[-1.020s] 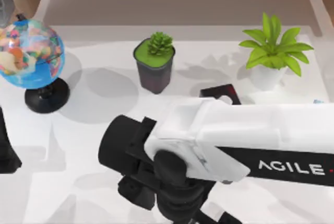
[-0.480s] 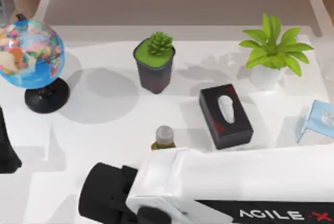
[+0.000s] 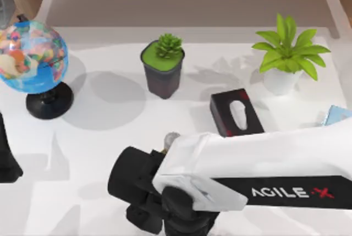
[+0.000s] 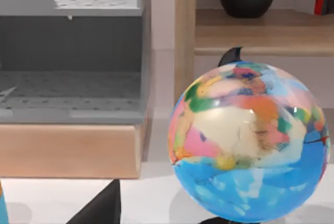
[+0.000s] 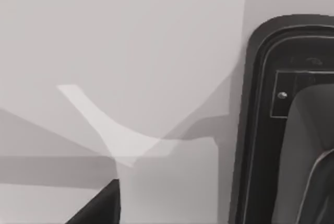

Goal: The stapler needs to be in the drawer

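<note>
White tabletop [image 3: 110, 126], shelving behind: the stapler is not yet in the drawer, so pickup and transfer remain.
Left arm [image 3: 6, 162] is parked at the left edge, facing the grey drawer [image 4: 73, 78]. Right gripper [image 3: 146, 214] hovers near the front edge, close over the stapler [image 5: 271, 130], which lies flat on the tabletop. Its long-axis heading and both jaw states cannot be told.

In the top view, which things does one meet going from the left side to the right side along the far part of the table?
Globe → dark pot with the small succulent → black tissue box with red marks → white pot with the leafy green plant.
</note>
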